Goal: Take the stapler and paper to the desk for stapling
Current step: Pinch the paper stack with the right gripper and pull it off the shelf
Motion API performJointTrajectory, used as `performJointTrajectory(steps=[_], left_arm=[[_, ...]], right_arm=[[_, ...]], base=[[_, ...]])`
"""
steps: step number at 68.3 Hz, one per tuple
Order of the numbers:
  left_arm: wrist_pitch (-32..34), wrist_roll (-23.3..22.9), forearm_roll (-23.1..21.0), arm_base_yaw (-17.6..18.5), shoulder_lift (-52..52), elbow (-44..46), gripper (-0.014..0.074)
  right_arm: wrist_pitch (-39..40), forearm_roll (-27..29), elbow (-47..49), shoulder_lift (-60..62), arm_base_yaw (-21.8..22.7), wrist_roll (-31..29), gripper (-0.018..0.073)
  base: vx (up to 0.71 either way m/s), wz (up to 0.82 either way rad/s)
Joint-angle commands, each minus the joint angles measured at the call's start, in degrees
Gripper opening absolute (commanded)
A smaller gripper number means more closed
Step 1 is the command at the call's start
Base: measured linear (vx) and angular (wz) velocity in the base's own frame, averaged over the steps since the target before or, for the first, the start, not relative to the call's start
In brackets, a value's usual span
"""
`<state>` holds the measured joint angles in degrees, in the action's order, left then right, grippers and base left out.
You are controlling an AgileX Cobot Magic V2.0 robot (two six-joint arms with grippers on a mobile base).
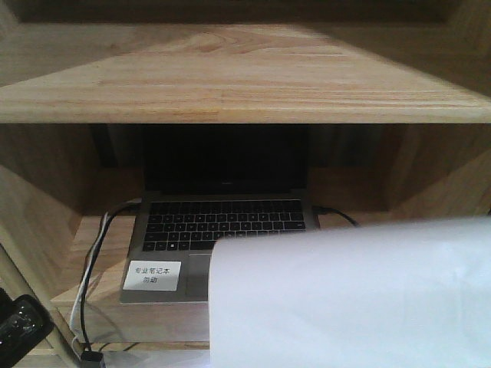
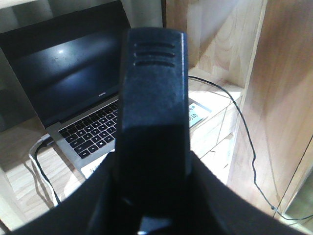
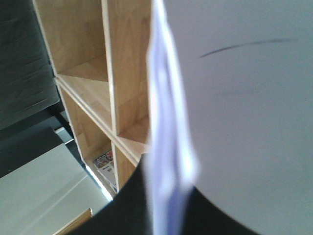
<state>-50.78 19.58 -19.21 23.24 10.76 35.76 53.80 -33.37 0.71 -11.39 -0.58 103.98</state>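
My left pincer (image 2: 154,198) is clamped on the stapler (image 2: 154,98). Its dark fingers (image 2: 100,196) flare out on either side of the matte black body. The stapler stands up in front of my wrist camera as a long, blunt block. It has three shallow grooves pressed near its far end and a thin silver line down its right edge. It is so close to the lens that I cannot make out exactly where my pads touch it.

Behind the stapler, an open laptop (image 2: 73,73) sits on a pale wooden shelf, its screen dark and glossy and its deck grey with black keys. From the front view, a white sticker (image 1: 152,274) with printed characters sits on the palm rest. A white cable and a black cable (image 1: 92,253) trail off the shelf's left side.

My right pincer (image 3: 166,215) is closed on the paper (image 3: 244,122), a thin stack of smooth white sheets. Their layered edges fan slightly and look bluish and blurred where they leave my dark fingers. In the front view, the paper bows in a soft curve across the lower right and covers a corner of the laptop.

The shelf unit (image 1: 230,84) is light wood with visible plank grain, thick boards and square compartments. One lower compartment holds something flat and printed (image 3: 105,164).
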Motion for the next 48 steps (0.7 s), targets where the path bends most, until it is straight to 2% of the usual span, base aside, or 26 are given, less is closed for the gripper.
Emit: performJointTrajectory(steps=[1,29,48], left_arm=[[6.4,-0.1,-1.8,0.3,0.8,1.5,-0.0006],[6.4,-0.1,-1.8,0.3,0.8,1.5,-0.0006],[6.4,-0.1,-1.8,0.3,0.8,1.5,-0.0006]], right_arm=[[0.9,2.6,0.1,1.7,-0.1,-0.6,-0.0004],[-13.1,2.4,-0.5,6.3,-0.1,-1.0,-0.0003],[-14.1,1.3,-0.5,6.3,-0.1,-1.0,-0.0003]], base=[[0.0,0.0],[0.0,0.0],[0.0,0.0]])
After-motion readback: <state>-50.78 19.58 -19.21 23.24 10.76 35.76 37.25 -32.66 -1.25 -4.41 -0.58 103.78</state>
